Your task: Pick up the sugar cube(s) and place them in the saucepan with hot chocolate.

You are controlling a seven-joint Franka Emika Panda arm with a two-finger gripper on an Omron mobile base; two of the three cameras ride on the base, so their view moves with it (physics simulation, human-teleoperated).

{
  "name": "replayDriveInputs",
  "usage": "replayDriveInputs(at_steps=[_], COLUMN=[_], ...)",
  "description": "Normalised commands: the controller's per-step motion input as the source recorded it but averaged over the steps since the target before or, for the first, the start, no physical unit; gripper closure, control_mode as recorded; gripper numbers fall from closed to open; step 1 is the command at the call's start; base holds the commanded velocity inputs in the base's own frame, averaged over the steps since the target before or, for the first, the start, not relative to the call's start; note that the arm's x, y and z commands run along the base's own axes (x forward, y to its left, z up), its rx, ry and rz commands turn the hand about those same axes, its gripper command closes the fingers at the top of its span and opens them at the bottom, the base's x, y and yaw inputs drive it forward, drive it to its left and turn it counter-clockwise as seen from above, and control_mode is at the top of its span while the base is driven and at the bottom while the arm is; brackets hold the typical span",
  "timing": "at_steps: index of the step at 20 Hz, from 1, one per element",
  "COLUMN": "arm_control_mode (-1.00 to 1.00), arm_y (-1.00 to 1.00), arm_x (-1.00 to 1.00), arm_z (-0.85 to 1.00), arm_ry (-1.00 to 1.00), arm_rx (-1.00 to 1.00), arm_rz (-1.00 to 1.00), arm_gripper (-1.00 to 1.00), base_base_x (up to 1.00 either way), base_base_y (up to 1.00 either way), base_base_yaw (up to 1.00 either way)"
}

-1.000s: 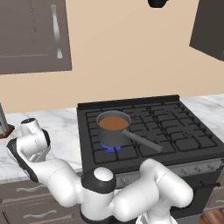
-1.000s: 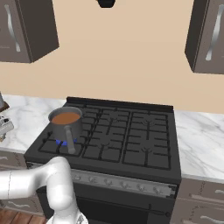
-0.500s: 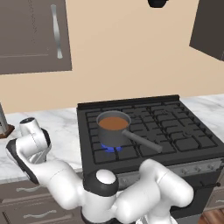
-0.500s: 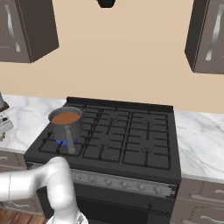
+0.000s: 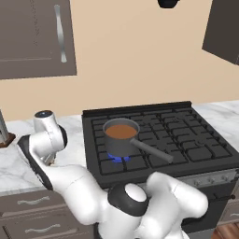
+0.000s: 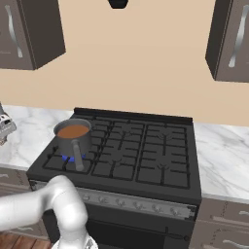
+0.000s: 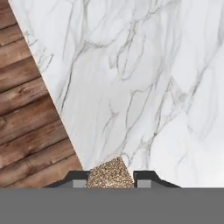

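The sugar cube (image 7: 110, 173) is tan-brown and speckled, and it sits between the two dark tips of the claw (image 7: 110, 178) at the bottom of the hand view. The tips stand close on both sides of the cube, so the claw is clamped on it. Behind the cube lies the white marble bench (image 7: 144, 78) with grey veins, and its edge runs diagonally across the picture. Beyond that edge, at the left, is the brown wooden floor (image 7: 26, 118) with long planks.

The saucepan (image 5: 121, 137) stands well apart from the cube, on the front left burner of the black stove (image 5: 186, 140). It is dark grey and upright, with brown liquid inside, and a small blue flame (image 5: 116, 158) shows under it. Its long straight handle (image 5: 151, 150) points toward the front of the stove. In the right base view the saucepan (image 6: 73, 137) is at the left side of the stove grates.

The arm bends far to the left of the stove, over the marble bench (image 5: 14, 161), and its hand is turned down there. The bench continues on the right side of the stove too. Under the bench are grey-brown drawers (image 5: 32, 219) with metal pulls. The wall (image 6: 136, 58) behind is plain beige, and dark cabinets (image 6: 231, 39) with curved handles hang at both sides above.
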Motion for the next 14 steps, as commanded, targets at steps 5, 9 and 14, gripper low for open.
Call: replayDriveInputs(at_steps=[5,9,14], arm_control_mode=[-1.0,-1.0,-1.0], arm_y=[-0.66,-0.75,-0.82], arm_x=[0.0,0.0,0.0], arm_z=[0.79,0.73,0.71], arm_ry=[-0.15,-0.14,-0.1], arm_rx=[0.21,0.22,0.26], arm_rz=[-0.03,-0.01,0.0], arm_gripper=[1.0,1.0,1.0], base_base_x=[0.0,0.0,0.0], base_base_y=[0.0,0.0,0.0], base_base_yaw=[0.0,0.0,0.0])
